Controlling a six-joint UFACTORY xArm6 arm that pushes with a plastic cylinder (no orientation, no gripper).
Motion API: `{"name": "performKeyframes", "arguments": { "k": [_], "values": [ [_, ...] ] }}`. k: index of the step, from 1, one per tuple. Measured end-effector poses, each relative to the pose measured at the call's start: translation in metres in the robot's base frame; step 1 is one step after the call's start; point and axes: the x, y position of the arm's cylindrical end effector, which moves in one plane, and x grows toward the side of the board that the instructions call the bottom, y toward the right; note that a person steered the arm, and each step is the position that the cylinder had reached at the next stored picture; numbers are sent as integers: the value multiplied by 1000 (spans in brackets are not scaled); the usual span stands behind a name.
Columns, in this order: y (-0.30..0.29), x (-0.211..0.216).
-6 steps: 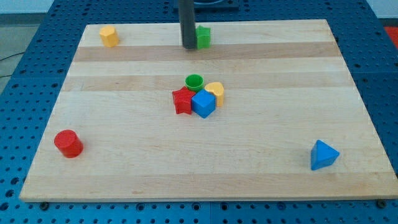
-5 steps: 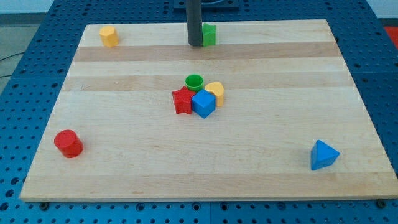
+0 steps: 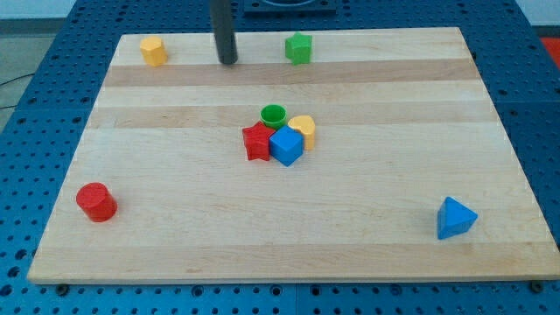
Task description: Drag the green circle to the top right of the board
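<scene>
Camera view shows my tip standing on the far part of the worktop, between the yellow block at the far left and a green block of unclear shape at far centre, touching neither. There is no hand on this arm, only the rod, so nothing opens or closes.

The green circle sits near the middle of the worktop, at the far edge of a tight cluster: the red star just to its near left, the blue cube at its near side, the yellow heart touching or almost touching its right. A red cylinder lies near left and a blue triangle near right, both well apart from it.

To do this well, I judge the tip should come in on the circle's near-left side, through the gap beside the star, then push along a diagonal toward the far right corner. The heart crowds that line, so a short push straight away first would free the circle. Passing near of the other green block avoids carrying it along.
</scene>
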Motion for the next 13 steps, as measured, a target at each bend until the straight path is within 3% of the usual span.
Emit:
{"name": "performKeyframes", "arguments": {
  "k": [2, 4, 5, 7, 9, 10, 12, 13],
  "values": [
    [-10, 85],
    [59, 134],
    [167, 106],
    [175, 125],
    [308, 117],
    [300, 69],
    [252, 48],
    [202, 41]
  ]
}}
